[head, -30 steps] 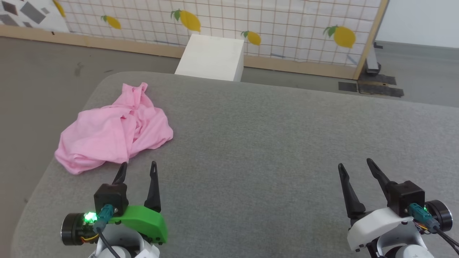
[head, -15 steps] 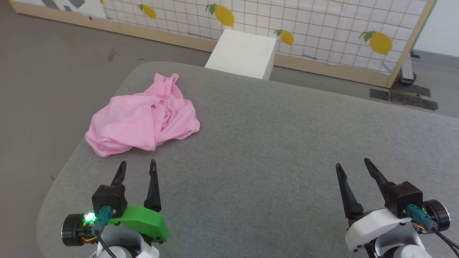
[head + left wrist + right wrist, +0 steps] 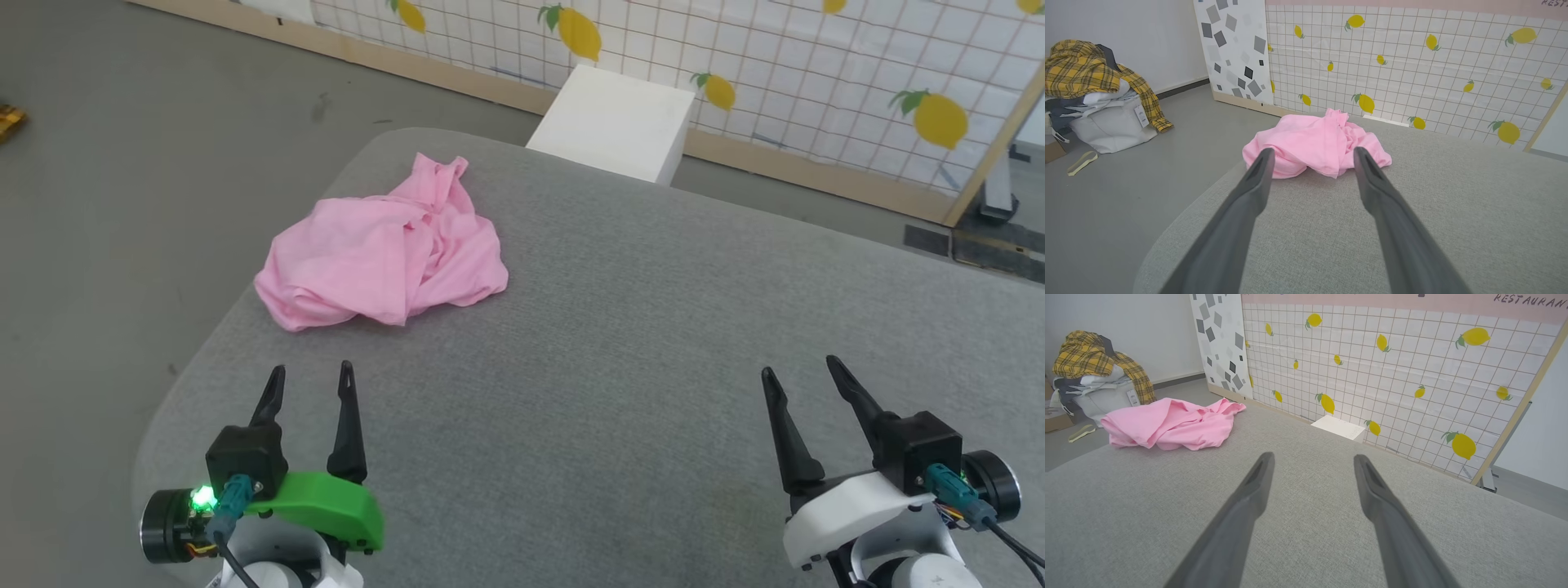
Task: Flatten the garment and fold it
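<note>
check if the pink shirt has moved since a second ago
No. The pink shirt lies just as before by the far left corner of the table, short of the white box; the camera turned instead.

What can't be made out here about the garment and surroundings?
Garment, head view: bunched; its own folds hide sleeves, neckline, underside.
Table, head view: near and right edges cut off by the frame.
Clothes pile, left wrist view: cut by the left edge; tag too small to read.
Wall lettering, right wrist view: cut by the right edge.
</note>
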Controlling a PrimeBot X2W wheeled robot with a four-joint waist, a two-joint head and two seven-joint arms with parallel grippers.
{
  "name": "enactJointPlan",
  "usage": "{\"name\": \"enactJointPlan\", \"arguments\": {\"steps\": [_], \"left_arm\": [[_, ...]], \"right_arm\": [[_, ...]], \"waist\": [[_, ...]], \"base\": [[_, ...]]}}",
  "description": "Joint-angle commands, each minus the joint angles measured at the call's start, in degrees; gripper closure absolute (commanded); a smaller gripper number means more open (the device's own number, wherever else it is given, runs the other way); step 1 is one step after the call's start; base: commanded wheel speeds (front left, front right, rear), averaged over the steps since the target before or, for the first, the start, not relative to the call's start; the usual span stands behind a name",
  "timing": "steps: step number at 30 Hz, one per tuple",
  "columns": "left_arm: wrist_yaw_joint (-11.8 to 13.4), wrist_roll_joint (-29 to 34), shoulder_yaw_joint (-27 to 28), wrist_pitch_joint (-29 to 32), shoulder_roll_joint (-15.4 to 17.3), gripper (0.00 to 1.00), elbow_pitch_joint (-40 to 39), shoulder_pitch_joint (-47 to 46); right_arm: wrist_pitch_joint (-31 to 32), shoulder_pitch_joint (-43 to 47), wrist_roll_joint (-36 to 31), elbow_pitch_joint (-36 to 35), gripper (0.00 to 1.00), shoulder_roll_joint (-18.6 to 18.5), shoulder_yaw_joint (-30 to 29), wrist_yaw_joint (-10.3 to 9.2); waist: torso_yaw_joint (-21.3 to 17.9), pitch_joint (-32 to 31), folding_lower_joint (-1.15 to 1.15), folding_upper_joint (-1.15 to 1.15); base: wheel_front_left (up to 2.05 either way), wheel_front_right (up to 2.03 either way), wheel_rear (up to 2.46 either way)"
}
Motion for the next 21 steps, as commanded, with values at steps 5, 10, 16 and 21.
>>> {"name": "enactJointPlan", "arguments": {"steps": [5, 10, 16, 21], "left_arm": [[1.0, -1.2, 0.1, -1.0, 0.6, 0.0, 0.1, 0.7], [1.5, -1.8, 0.1, -1.6, 0.8, 0.0, 0.0, 1.1], [2.0, -2.3, -0.3, -2.3, 0.8, 0.0, 0.2, 0.9], [2.5, -2.7, -0.7, -2.9, 0.7, 0.0, 0.3, 0.7]], "right_arm": [[-0.8, -1.0, 0.7, 0.6, 0.0, 0.1, 0.8, -0.04], [-1.2, -1.7, 0.6, 0.6, 0.0, 0.1, 1.2, -0.04], [-1.6, -1.5, 0.6, 0.7, 0.0, 0.1, 0.9, -0.05], [-1.9, -1.8, 0.5, 0.9, 0.0, 0.1, 1.0, -0.05]], "waist": [[1.9, -0.3, 0.0, 0.0], [2.6, 0.2, 0.0, 0.0], [4.2, 0.5, 0.0, 0.0], [5.5, 0.9, 0.0, 0.0]], "base": [[0.0, 0.0, 0.0], [0.0, 0.0, 0.0], [0.0, 0.0, 0.0], [0.0, 0.0, 0.0]]}}
